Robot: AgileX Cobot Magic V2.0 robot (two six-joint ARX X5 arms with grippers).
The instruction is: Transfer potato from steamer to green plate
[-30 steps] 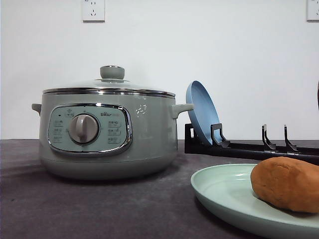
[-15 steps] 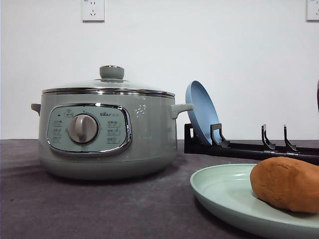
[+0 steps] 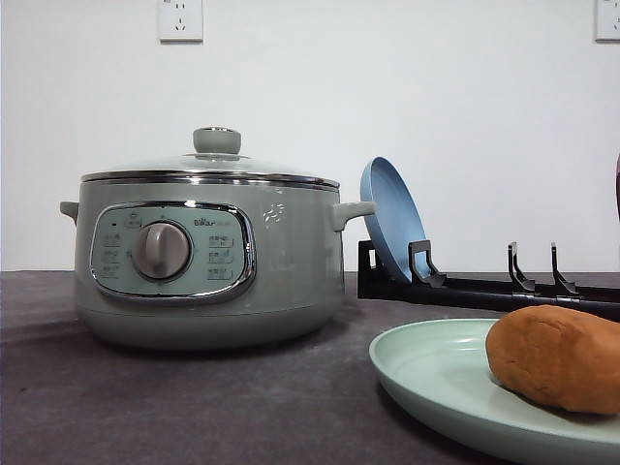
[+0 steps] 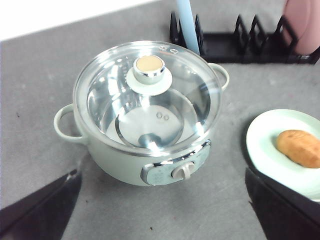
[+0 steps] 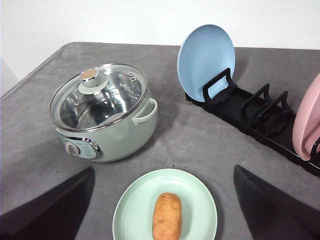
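The potato (image 3: 557,358) lies on the green plate (image 3: 426,368) at the table's front right. The steamer (image 3: 208,262) stands to the plate's left with its glass lid on. Through the lid the left wrist view shows the steamer (image 4: 110,100) with a bare metal inside, and the potato (image 4: 300,147) on the green plate (image 4: 262,142) beside it. My left gripper (image 4: 162,172) hangs open above the steamer, holding nothing. My right gripper (image 5: 164,169) is open above the green plate (image 5: 135,210) and the potato (image 5: 167,215), with the steamer (image 5: 115,140) off to one side.
A black dish rack (image 3: 484,289) runs along the back right behind the plate. It holds an upright blue plate (image 3: 390,218) (image 5: 206,62) and a pink plate (image 5: 307,120). Bare grey table lies in front of the steamer.
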